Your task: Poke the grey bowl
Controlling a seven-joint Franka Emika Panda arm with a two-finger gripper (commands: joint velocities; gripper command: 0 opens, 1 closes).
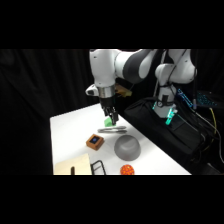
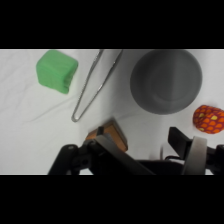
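Side view shows me the gripper (image 1: 109, 119) beyond the metal tongs (image 1: 112, 130) from the grey bowl (image 1: 126, 147); whether it is open, I cannot tell.

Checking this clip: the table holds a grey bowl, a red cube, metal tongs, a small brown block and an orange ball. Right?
Not quite: the cube is green, not red, as the wrist view shows plainly. The rest stands: the grey bowl, the metal tongs, the small brown block and the orange ball are all on the white table.
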